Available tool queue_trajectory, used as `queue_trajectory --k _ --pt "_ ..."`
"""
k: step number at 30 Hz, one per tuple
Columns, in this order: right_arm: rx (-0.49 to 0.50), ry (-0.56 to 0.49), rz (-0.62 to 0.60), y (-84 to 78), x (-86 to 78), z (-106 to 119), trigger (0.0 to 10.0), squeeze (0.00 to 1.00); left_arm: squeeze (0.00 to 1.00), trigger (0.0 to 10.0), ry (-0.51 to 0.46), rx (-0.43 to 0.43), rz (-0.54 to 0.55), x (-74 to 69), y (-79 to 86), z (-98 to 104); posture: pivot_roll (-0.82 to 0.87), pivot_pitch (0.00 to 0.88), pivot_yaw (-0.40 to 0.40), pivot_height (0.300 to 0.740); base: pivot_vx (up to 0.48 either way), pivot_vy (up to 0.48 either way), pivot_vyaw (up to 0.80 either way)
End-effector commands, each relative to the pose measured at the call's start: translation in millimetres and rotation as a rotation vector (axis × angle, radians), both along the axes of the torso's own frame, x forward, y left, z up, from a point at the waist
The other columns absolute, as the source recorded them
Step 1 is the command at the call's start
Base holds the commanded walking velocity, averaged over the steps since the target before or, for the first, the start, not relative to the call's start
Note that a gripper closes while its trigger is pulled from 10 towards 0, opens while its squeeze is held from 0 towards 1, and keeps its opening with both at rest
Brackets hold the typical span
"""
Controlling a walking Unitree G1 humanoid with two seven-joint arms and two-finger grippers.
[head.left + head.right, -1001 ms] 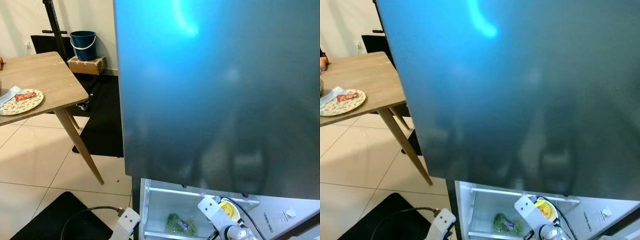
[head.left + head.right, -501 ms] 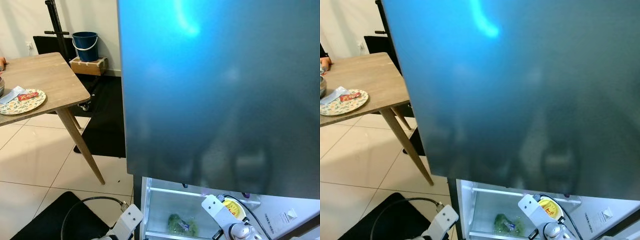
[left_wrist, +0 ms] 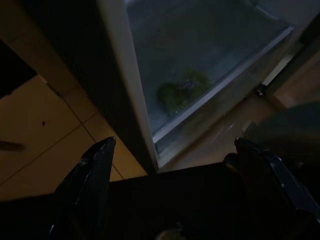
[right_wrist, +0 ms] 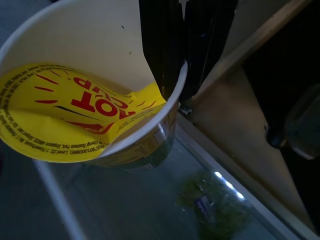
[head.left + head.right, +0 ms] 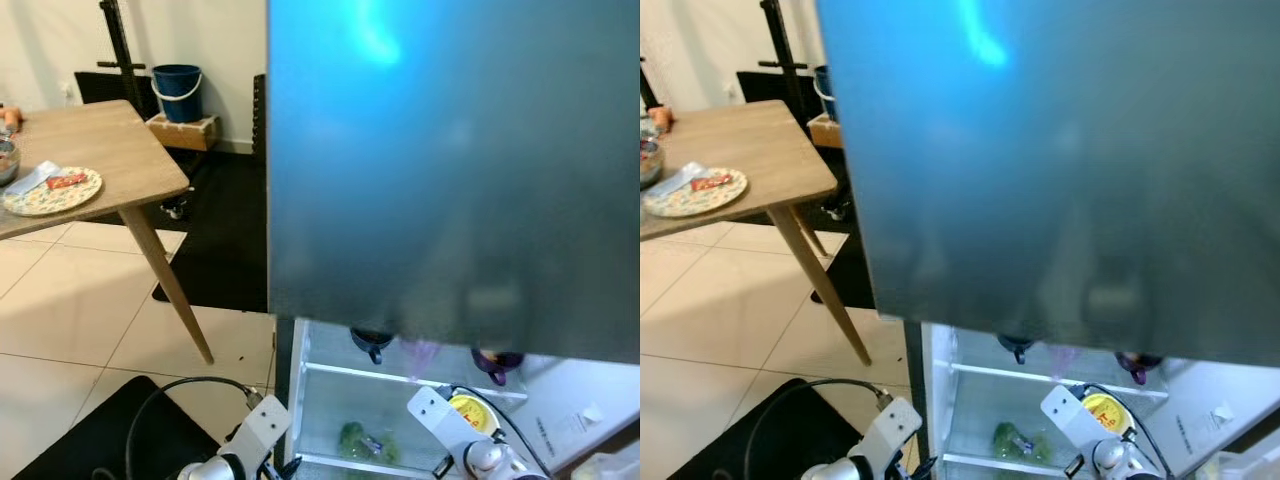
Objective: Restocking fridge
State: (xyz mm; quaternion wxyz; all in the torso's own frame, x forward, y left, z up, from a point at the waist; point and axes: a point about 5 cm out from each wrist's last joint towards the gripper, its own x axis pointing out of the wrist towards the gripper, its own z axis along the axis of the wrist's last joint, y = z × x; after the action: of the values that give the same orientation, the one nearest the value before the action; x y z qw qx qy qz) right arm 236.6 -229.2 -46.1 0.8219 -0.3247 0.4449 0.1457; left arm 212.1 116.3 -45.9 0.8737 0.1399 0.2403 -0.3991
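A: Where's the noodle cup (image 4: 95, 110) relative to the fridge?

B: I've got it in the right gripper (image 4: 187, 50), 2 fingers pinched on its rim, yellow lid peeled up. It hangs just above the open lower compartment (image 5: 330, 400), greens (image 5: 352, 440) below and left of it.

A: Left gripper (image 3: 175, 165)?

B: Spread wide, holding nothing, low by the compartment's left edge. Right arm's nearer.

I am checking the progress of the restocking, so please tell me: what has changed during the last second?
The robot's cameras moved, uncovering more of the inside shelf. The right gripper still holds the noodle cup by its rim, and the greens lie unmoved in the drawer.
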Motion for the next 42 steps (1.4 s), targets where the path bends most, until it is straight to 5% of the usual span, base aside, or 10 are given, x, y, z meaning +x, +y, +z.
queue_trajectory --k 1,12,13,42 --pt "0.002 0.000 -0.015 -3.8 1.0 2 10.0 0.00 0.00 10.0 -0.007 -0.022 -0.033 -2.5 -6.1 1 -0.06 0.000 -0.045 0.635 0.000 0.000 0.00" --pt "-0.034 0.006 -0.006 -6.2 4.6 5 10.0 0.00 0.00 10.0 -0.040 -0.040 -0.059 1.6 -13.5 6 -0.05 0.000 -0.049 0.616 0.000 0.000 0.00" --pt "-0.052 0.017 0.022 -6.9 4.9 5 10.0 0.00 0.00 10.0 -0.134 -0.106 -0.024 16.3 -21.6 21 -0.05 0.006 -0.054 0.571 0.000 0.000 0.00" --pt "-0.143 -0.033 0.118 -13.9 27.0 24 10.0 0.00 0.00 10.0 -0.232 -0.217 -0.111 15.5 -42.7 39 -0.03 0.095 -0.065 0.466 0.000 0.000 0.00"
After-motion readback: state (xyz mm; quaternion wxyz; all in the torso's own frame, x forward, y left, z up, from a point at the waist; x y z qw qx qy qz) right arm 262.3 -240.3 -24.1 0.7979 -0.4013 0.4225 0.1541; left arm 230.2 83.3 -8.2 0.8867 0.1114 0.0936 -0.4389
